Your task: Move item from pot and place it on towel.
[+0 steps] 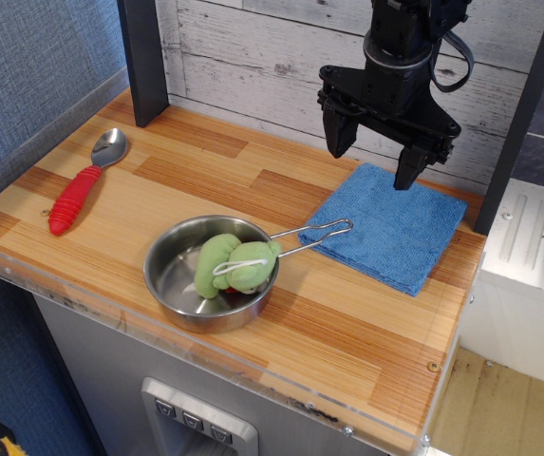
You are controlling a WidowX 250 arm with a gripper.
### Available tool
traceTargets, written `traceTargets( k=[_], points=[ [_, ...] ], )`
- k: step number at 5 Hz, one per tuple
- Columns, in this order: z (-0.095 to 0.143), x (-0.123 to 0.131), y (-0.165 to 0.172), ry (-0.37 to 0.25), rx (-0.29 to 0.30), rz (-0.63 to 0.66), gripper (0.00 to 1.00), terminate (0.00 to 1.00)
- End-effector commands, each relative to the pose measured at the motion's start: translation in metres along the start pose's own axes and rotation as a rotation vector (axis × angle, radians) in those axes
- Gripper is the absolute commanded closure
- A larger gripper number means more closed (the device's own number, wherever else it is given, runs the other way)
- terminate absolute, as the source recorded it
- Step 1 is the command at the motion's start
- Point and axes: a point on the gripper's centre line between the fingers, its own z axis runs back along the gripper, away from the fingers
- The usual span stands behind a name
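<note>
The light-green plush item (234,265) with a thin white loop lies inside the shiny steel pot (172,280) at the front middle of the wooden counter. The pot's wire-loop handle (317,235) points right toward the blue towel (395,226), which lies flat at the right back. My black gripper (374,161) hangs open and empty above the towel's far left corner, well above and behind the pot.
A red-handled metal spoon (84,183) lies at the left. A dark post (143,62) stands at the back left and another at the right (523,114). A white plank wall runs behind. The counter's front edge (253,375) drops off.
</note>
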Motion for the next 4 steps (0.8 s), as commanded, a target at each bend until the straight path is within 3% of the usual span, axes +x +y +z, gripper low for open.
traceTargets(
  k=[1, 4],
  points=[
    [0.000, 0.000, 0.000, 0.000, 0.000, 0.000, 0.00, 0.00],
    [0.026, -0.058, 0.037, -0.021, 0.091, -0.026, 0.00, 0.00]
  ],
)
